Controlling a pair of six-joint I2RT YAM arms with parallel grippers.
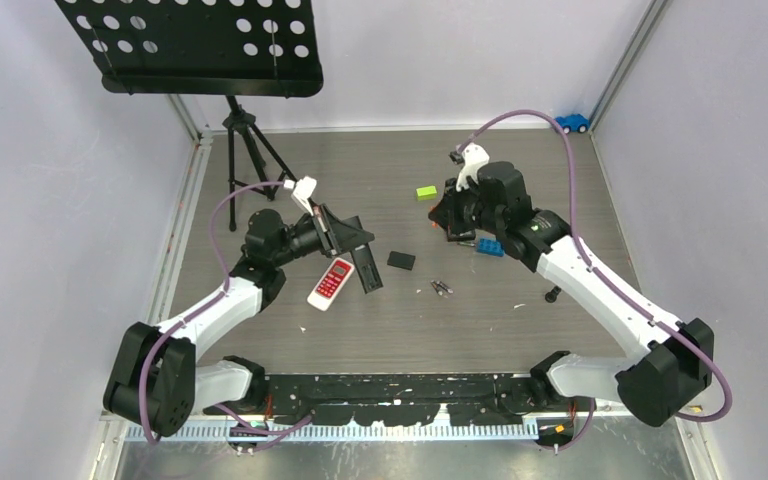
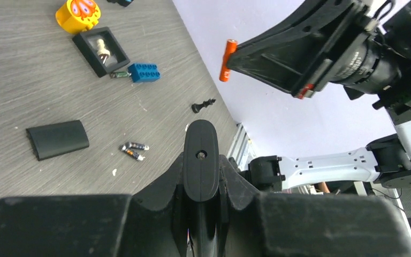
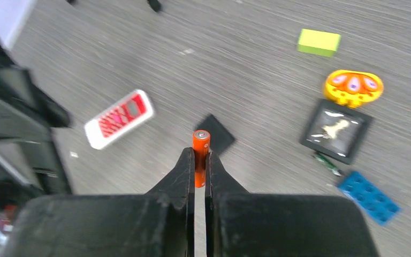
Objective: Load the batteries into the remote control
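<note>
right gripper (image 3: pixel 199 160): nearest to the right wrist camera. Its two fingers are narrow and press on the orange battery (image 3: pixel 201 142), one on each side.
orange battery, position: held in the air above the table (image 3: pixel 257 80), not touching it.
orange battery, long axis: it runs across the fingers. The end with the silver cap points up, and roughly half of the length sticks out.
orange battery, from the left wrist: it shows at the tip of the right gripper, nearly upright in that view, against the pale wall.
left gripper (image 2: pixel 202 167): narrow, closed on the black remote control (image 2: pixel 202 136), which fills the gap between the fingers.
black remote control, long axis: in the top view it is a dark bar that reaches out of the left gripper toward the near edge, just beside the red-and-white remote (image 1: pixel 331 283). Whether it touches the table cannot be told.
grey batteries (image 1: pixel 441 288): the pair lies flat on the table, close together but not quite parallel, between the two grippers.
black cover plate (image 1: pixel 401 260): flat on the table, near the grey batteries, apart from them.
red-and-white remote, position: flat on the table, face up, its long axis diagonal.
blue brick (image 1: pixel 490 247): on the table under the right arm's wrist.
black chess piece: alone on the table, beside the right arm.
</note>
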